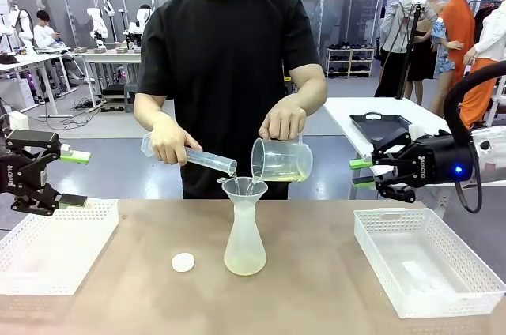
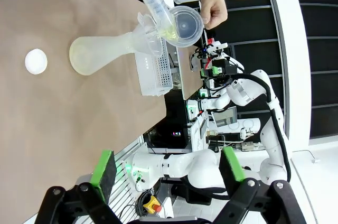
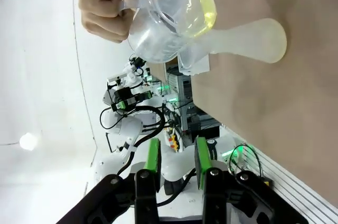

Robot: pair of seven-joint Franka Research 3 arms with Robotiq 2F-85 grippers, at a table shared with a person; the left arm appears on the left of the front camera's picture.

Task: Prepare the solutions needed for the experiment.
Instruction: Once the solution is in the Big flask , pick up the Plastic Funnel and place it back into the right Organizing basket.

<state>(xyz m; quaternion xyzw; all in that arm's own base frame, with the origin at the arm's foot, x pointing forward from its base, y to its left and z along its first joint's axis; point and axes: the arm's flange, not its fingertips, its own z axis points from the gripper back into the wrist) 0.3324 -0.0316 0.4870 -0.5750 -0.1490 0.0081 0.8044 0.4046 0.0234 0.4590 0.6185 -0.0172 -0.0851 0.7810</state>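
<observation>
Yellow-green solution (image 1: pixel 285 174) lies as a shallow layer in the tilted beaker (image 1: pixel 281 157), which the person tips beside a graduated cylinder (image 1: pixel 209 160) into the funnel (image 1: pixel 243 188) on the conical flask (image 1: pixel 245 244) at mid-table. Pouring well likely means thin streams inside the funnel rim — arms well away. Left gripper (image 1: pixel 75 178) gapes wide and empty at the left; right gripper (image 1: pixel 360 173) stands narrow, holding nothing. Whatever the cylinder carries, and the flask's level, are hard to make out.
</observation>
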